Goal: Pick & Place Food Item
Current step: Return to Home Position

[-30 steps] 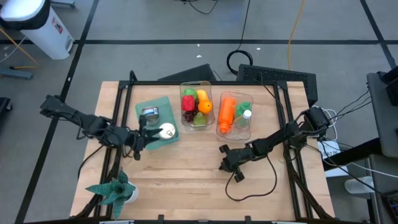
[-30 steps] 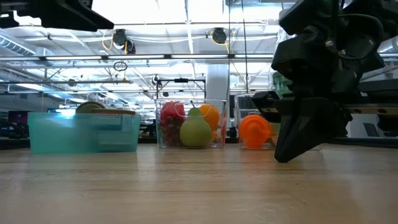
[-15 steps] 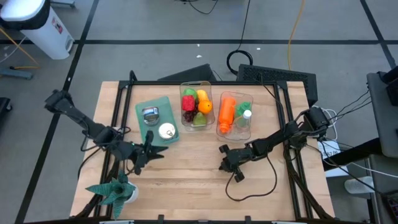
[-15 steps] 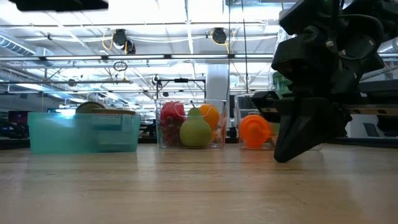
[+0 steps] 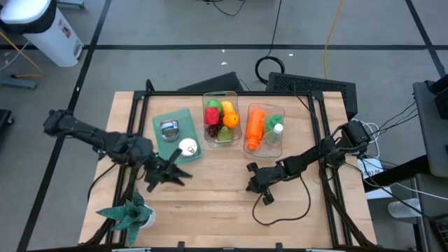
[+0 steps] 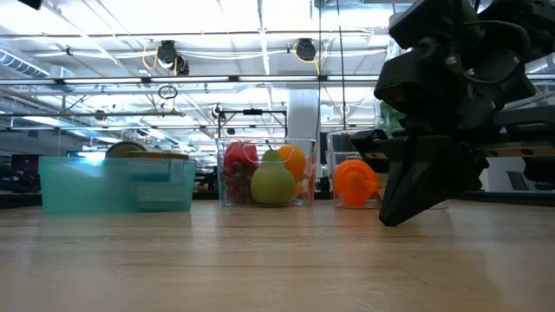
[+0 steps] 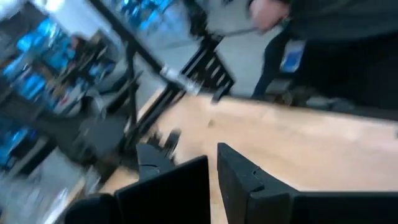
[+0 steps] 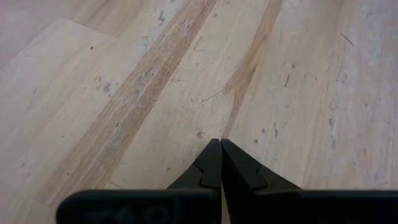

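A: High view, bins?
B: At the table's (image 5: 210,210) left rear sits the green bin (image 5: 178,117), 2 cans inside, side by side: silver can (image 5: 168,128) and pale-lidded can (image 5: 187,147). Mid-rear is a clear fruit bin (image 5: 221,94) w/ red, green and orange fruit. Next to it is a clear bottle bin (image 5: 269,108) w/ an orange bottle (image 5: 255,126).
A: Arms?
B: High over bare wood just in front of the green bin is the left gripper (image 5: 178,173), arm in from the left edge. Mid-table, in front of the bottle bin, is the right gripper (image 5: 250,178), arm in from the right.
A: Low view?
B: Far left the green bin (image 6: 117,186), one can's top above the rim, can't tell which. Fruit bin (image 6: 227,173) center, bottle bin beside it. The right gripper (image 6: 388,218) looms close, tips down by the table.
A: Left wrist?
B: Blurry. Fingers (image 7: 174,180) shut, holding nothing. A person (image 7: 336,37) in dark stands beyond the table.
A: Right wrist?
B: Fingers (image 8: 211,158) pressed together, holding nothing, pointing at bare wood.
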Robot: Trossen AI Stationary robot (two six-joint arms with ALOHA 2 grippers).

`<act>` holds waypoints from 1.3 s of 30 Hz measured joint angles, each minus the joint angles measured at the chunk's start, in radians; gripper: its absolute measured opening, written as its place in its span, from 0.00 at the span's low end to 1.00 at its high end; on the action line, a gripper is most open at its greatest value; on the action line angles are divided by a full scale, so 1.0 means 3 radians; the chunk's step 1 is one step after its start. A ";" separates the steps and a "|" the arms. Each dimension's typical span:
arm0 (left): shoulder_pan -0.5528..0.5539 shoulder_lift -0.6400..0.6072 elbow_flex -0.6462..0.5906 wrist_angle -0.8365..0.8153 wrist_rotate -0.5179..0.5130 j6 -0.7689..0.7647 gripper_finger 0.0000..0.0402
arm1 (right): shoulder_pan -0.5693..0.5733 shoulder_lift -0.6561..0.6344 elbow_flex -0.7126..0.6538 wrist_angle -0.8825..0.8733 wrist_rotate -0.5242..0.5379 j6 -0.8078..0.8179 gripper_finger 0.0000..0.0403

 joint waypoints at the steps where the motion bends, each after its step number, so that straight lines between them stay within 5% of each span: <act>1: 0.0097 0.0000 0.0000 -0.0041 0.0005 0.0012 0.00 | 0.0000 0.0000 0.0000 0.0002 0.0001 0.0025 0.00; 14: 0.0682 -0.0876 0.0000 -0.0932 -0.0071 -0.0034 0.00 | 0.0008 -0.0001 -0.0027 0.0028 0.0013 0.0086 0.00; 21: 0.0746 -0.1625 -0.0413 -0.0829 -0.0245 -0.0229 0.00 | -0.0011 -0.0151 -0.0238 0.0966 0.0065 -0.0247 0.00; 33: 0.0757 -0.2402 -0.0904 -0.0500 -0.0931 -0.0670 0.00 | 0.0096 -0.2184 -0.0456 0.0404 -0.0045 0.0022 0.00; 39: 0.0757 -0.2511 -0.0904 -0.0526 -0.1156 -0.0908 0.00 | 0.0153 -0.3187 -0.0455 -0.0237 0.0355 0.0069 0.00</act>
